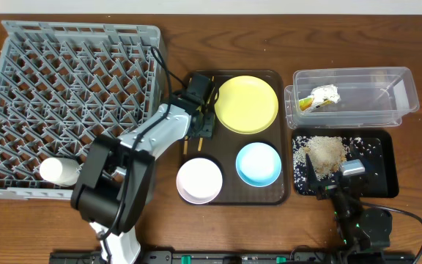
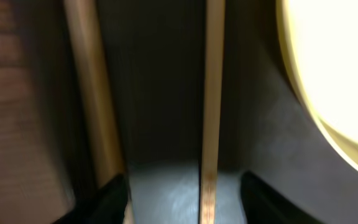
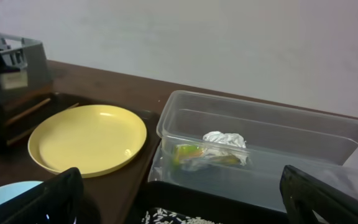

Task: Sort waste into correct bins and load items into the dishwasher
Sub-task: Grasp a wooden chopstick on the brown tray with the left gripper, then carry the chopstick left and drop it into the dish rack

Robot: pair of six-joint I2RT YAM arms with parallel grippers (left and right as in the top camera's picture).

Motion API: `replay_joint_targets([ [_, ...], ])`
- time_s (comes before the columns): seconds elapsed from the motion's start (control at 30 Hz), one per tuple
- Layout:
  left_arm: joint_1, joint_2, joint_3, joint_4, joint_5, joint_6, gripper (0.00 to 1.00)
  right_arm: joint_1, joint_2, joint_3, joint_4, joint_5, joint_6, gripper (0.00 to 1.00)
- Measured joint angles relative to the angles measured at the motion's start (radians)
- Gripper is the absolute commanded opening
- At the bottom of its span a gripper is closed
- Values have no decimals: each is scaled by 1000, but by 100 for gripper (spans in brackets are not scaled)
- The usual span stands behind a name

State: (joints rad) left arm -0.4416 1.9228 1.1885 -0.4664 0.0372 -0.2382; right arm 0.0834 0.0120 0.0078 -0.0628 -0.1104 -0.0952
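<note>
Currently, the left gripper (image 2: 185,200) is over the left side of the brown serving tray (image 1: 228,143), jaws half-spread astride one chopstick (image 2: 212,93) lying there, gaps either side. The right gripper (image 3: 182,206), right of the tray, stands wide, empty.

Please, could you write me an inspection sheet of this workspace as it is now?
Surface: brown wooden table.
Job's things: white cup lying in dish rack; yellow plate, cream-white bowl, light blue bowl, chopsticks on brown tray; wrapper and napkin in clear tub; rice grains in black tray.
Clutter: nothing seen.
Grippers: left gripper, jaws open astride one chopstick; right gripper, jaws open, above black tray.
Cables: black cable beside dish rack; another near right gripper.
Surroundings: pale wall.
</note>
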Motion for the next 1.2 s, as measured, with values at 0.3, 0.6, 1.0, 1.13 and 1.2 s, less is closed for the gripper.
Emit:
replay_joint_targets([
  [0.3,-12,17,2,10,-23,-9,9,0,0,0,0,0,0,99],
  [0.6,-10,14,23,-76,6,-9,8,0,0,0,0,0,0,99],
  [1.0,138,-323,87,-241,7,-1,8,0,0,0,0,0,0,99],
  [1.13,197,-398,92,-333,-72,28,8,0,0,0,0,0,0,99],
  [1.2,230,-398,91,-352,-115,52,8,0,0,0,0,0,0,99],
])
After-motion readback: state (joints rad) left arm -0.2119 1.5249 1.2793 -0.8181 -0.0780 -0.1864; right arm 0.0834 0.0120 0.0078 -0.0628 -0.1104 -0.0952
